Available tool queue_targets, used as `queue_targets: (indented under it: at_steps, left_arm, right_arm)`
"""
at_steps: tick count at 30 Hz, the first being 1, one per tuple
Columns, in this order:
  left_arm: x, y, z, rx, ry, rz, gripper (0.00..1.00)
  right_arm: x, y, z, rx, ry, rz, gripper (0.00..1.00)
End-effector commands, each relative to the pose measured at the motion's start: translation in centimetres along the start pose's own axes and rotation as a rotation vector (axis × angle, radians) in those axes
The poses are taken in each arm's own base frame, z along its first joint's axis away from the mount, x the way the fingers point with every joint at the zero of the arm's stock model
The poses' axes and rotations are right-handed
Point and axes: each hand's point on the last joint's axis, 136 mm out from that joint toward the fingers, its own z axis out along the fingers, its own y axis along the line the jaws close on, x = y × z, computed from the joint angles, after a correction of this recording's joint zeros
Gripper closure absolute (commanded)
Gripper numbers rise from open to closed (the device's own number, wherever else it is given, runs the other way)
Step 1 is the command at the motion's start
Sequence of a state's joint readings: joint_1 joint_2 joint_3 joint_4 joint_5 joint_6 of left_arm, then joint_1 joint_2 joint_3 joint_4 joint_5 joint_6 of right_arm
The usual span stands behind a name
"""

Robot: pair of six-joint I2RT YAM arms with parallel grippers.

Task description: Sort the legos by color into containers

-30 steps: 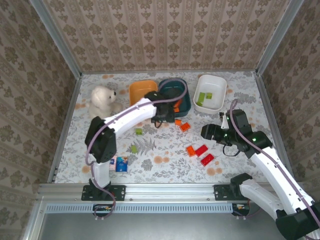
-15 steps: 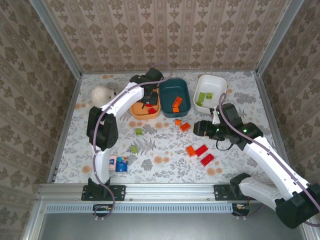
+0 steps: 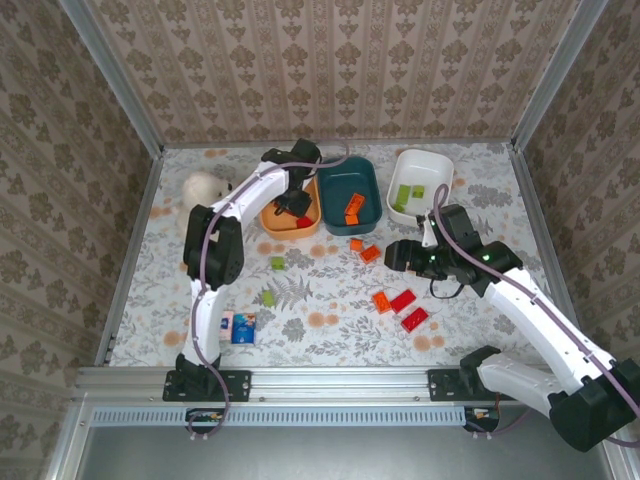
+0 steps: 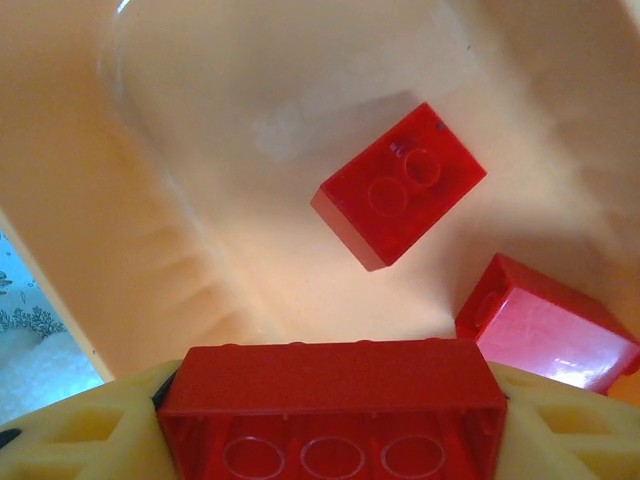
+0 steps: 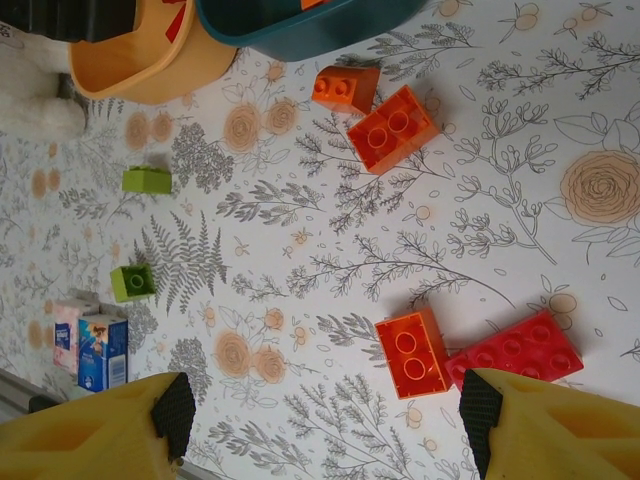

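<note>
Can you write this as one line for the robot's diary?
left gripper: holding long red plastic brick over orange plastic bowl | right gripper: open, hovering near square orange plastic brick on floral table

My right gripper (image 5: 325, 425) hangs over the flowered tablecloth (image 5: 330, 250), jaws wide apart with nothing between them. Just ahead of the gap an orange brick (image 5: 413, 352) lies right beside a red flat brick (image 5: 515, 350). Farther ahead are a larger orange brick (image 5: 393, 128) and a smaller orange brick (image 5: 345, 87), near the teal bowl (image 5: 300, 28) and the orange bowl (image 5: 140, 65). Off to my left lie a green brick (image 5: 147, 180), a second green brick (image 5: 132, 282) and a pink-and-blue packet (image 5: 90, 345).
</note>
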State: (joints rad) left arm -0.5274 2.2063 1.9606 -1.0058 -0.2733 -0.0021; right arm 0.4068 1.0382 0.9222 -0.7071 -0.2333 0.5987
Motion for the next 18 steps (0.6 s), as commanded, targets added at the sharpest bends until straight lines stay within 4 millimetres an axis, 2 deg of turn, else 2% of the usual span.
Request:
queue_targets:
  at_steps: [1,8,11,14,18]
  left_arm:
    - [1.6,0.5,1.3,0.039,0.072,0.055,0.34]
    - [2.1,0.7,2.6,0.031,0.1,0.071,0.31]
    - [2.0,0.6,2.8,0.036,0.101,0.072,0.19]
    - [2.0,0.6,2.6,0.035,0.1,0.065,0.13]
    - [1.4,1.0,0.9,0.037,0.06,0.032,0.1]
  right_arm:
    - [-0.5,0.6,-0.2,-0.004,0.003,-0.015,0.26]
    - [-1.0,1.0,-0.1,0.001,0.009,-0.02,0.26]
    - [-1.0,0.9,0.2,0.009,0.017,-0.019,0.26]
    - [-1.1,0.7,0.6,0.029,0.027,-0.016,0.26]
    - [-1.1,0.2,1.6,0.078,0.047,-0.015,0.27]
